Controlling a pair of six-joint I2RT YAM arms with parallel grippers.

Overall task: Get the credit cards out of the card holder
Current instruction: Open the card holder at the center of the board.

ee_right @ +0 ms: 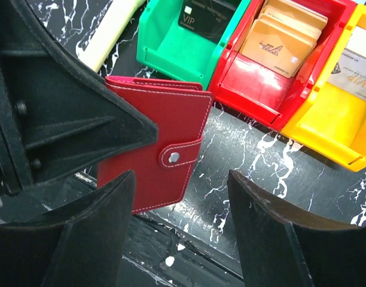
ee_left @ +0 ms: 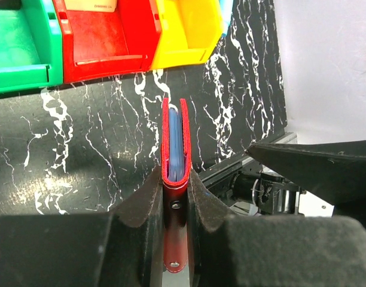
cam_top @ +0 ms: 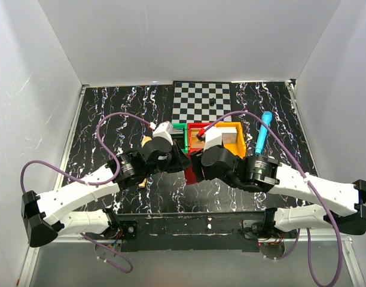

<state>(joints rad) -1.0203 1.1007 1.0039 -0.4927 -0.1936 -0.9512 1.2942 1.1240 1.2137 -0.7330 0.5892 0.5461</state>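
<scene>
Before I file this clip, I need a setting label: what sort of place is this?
Probably a lab robot test cell: white walls box in a black marbled table, with coloured plastic bins and a checkerboard at its back.

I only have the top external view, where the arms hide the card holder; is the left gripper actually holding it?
Observer: Yes, the left gripper is shut on the card holder, which it holds on edge.
Operator: Thank you. Is the right gripper on it too?
Observer: No, the right gripper is open, with its jaws apart and facing the holder's cover, not clamped on it.
Operator: Is the holder open yet?
Observer: It looks closed; the snap tab lies across the red cover.
</scene>
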